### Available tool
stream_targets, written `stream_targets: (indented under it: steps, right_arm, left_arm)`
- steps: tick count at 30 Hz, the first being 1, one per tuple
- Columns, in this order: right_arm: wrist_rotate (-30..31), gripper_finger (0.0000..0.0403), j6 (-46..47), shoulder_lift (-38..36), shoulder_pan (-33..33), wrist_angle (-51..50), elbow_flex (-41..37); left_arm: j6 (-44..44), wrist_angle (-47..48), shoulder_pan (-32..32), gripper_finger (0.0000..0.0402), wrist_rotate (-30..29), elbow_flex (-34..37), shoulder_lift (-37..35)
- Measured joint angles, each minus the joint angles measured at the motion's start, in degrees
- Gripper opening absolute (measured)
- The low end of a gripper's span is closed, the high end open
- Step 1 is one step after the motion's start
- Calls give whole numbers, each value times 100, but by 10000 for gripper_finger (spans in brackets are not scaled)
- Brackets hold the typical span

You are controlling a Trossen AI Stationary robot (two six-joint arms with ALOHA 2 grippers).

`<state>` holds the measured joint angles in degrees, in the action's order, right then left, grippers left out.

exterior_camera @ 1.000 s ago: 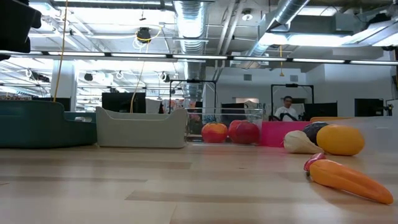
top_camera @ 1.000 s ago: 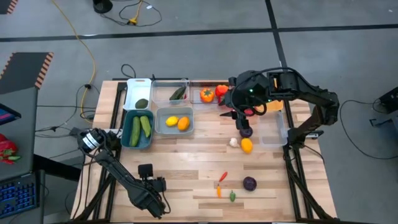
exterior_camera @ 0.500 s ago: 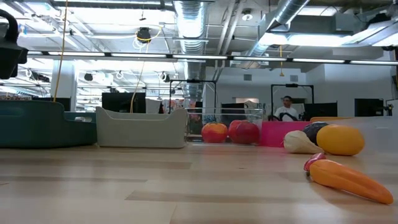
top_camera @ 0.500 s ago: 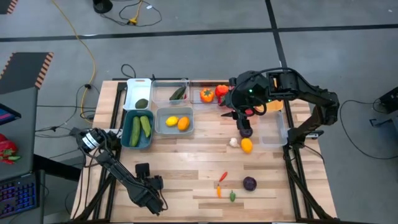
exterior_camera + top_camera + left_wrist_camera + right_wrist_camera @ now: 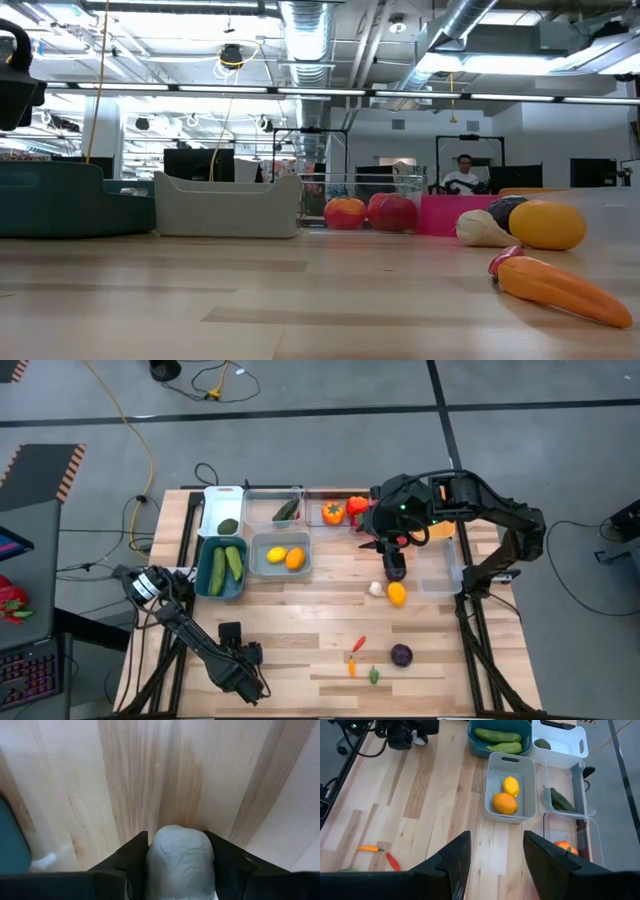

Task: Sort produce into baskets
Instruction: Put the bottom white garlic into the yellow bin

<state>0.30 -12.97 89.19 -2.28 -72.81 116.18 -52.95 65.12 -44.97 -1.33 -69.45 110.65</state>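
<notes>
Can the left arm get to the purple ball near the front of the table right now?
Probably not yet: the left gripper already has a white object between its fingers. The table between it and the purple ball has a few small vegetables on it.

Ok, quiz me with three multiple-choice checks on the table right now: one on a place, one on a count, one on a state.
1. The two long green toy cucumbers lying side by side are:
A in the white plastic tub
B in the teal plastic tub
C loose on the tabletop

2. Pieces in the grey-blue plastic tub:
A one
B two
C four

3. The right gripper is:
A open and empty
B shut on a carrot
C shut on a chilli

Answers:
1. B, both lie within the teal walls in the high view.
2. B, a yellow lemon and an orange fruit.
3. A, its wrist view shows its fingers apart with only wooden table between them.
</notes>
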Motion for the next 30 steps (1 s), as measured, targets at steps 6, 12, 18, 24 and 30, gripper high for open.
stream_targets:
  steps: [6, 12, 18, 24, 30]
  right_arm:
    - [0, 207, -1, -7, -4, -91, -1]
    - [470, 207, -13, -213, -11, -415, -4]
    - [767, 207, 143, -589, -11, -792, -4]
    - [767, 207, 662, -1101, 3, -1303, -7]
    - [772, 207, 1035, -1823, 174, -1072, -661]
  left_arm:
    - [205, 36, 165, 156, -9, -207, -2]
    - [417, 35, 458, 155, -82, -448, -2]
    - [780, -70, 928, 154, -308, -764, -4]
    - [1342, -458, 1573, 154, -607, -1136, -4]
    - [2104, -1316, 2254, 154, -664, -1393, -4]
